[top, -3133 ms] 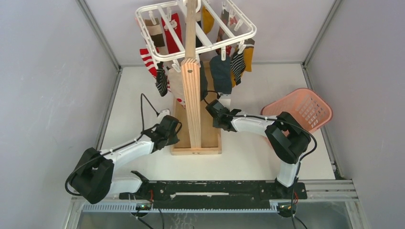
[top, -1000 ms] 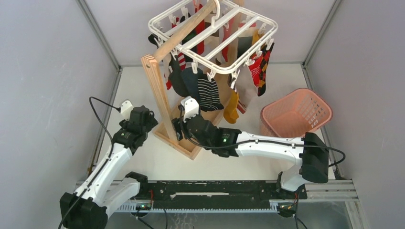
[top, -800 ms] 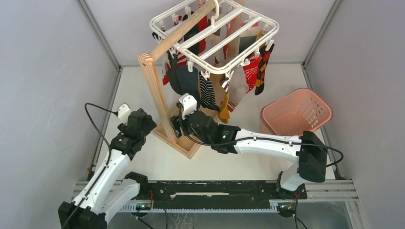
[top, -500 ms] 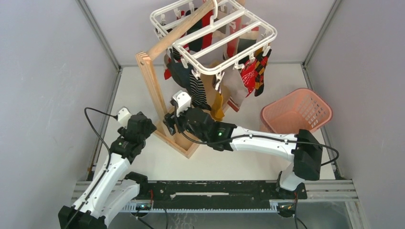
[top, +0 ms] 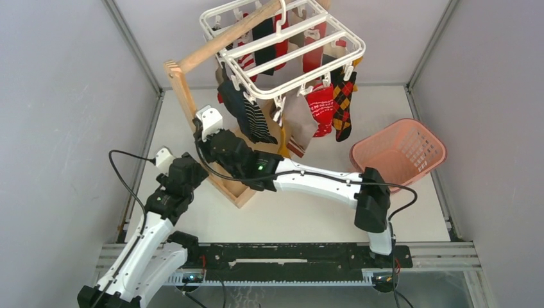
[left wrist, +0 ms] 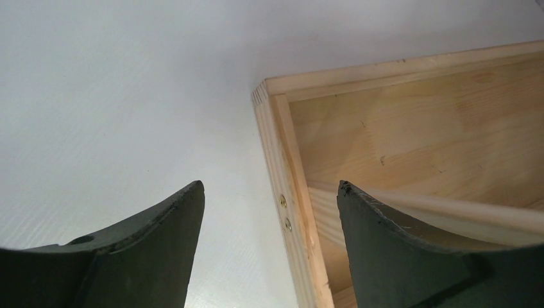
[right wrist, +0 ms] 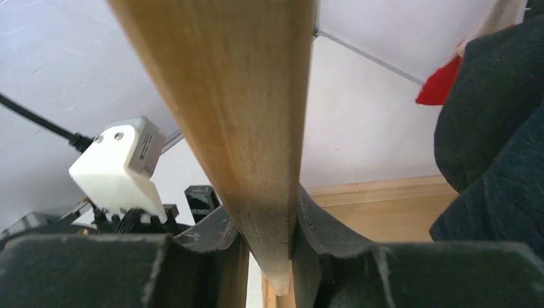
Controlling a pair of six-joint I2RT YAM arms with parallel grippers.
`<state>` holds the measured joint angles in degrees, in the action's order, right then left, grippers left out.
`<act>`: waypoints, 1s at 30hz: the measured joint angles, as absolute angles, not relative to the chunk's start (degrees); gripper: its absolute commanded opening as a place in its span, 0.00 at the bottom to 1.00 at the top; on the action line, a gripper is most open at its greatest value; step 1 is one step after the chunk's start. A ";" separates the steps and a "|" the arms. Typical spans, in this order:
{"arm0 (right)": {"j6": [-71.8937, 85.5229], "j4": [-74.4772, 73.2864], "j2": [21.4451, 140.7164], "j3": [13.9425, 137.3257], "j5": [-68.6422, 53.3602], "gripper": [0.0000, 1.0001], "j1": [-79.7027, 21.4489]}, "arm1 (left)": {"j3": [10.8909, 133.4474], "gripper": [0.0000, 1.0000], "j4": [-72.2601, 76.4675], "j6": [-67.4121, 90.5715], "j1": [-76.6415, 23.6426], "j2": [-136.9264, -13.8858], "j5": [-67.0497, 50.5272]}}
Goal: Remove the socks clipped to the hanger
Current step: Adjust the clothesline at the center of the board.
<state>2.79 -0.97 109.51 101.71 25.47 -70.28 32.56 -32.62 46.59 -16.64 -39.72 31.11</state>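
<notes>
Hanger (top: 290,43) — crossbars run near-left to far-right | right hand (right wrist: 263,237) pinching wooden post (right wrist: 224,96) | left hand (left wrist: 269,212) spread

The flat white desk (top: 308,215) spans the space between the grey walls. Left of centre on it sits the shallow, rimmed pale-wood base (top: 236,194) of the tall wooden stand (top: 192,106), turned at an angle to the desk's edges. Whether it lies fully flat cannot be told. A pink plastic lattice basket (top: 399,151) stands near the right edge, well apart from the base. A black rail (top: 282,254) runs along the near edge.
</notes>
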 measured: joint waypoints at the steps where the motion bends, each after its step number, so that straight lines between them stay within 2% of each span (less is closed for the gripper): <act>1: 2.98 -1.63 110.39 103.07 26.24 0.00 -70.28 | 32.56 0.80 -32.62 46.61 -16.64 -39.66 31.11; 12: 6.50 -11.88 125.47 126.91 37.30 0.00 -70.24 | 30.72 0.80 -32.32 46.89 -16.64 -39.92 31.16; 17: 8.29 -14.70 128.64 132.25 40.27 0.00 -70.24 | 29.85 0.79 -31.31 47.72 -16.64 -39.86 31.31; 22: 9.15 -15.00 128.81 132.35 40.45 0.49 -69.82 | 28.03 0.80 -27.44 47.16 -16.64 -40.51 30.65; 25: 11.73 -12.38 126.54 127.57 40.49 0.69 -69.47 | 27.11 0.81 -22.92 45.95 -16.75 -41.98 29.69; 26: 12.23 -11.60 124.84 124.38 40.23 0.74 -69.12 | 26.98 0.81 -21.47 45.65 -16.78 -42.85 29.56; 30: 13.37 -10.50 119.42 116.44 36.80 0.79 -67.94 | 27.00 0.81 -18.15 44.51 -16.95 -48.18 30.48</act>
<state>13.37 -10.50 119.42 116.44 36.80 -67.94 27.00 -18.15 44.51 -16.95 -48.18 30.48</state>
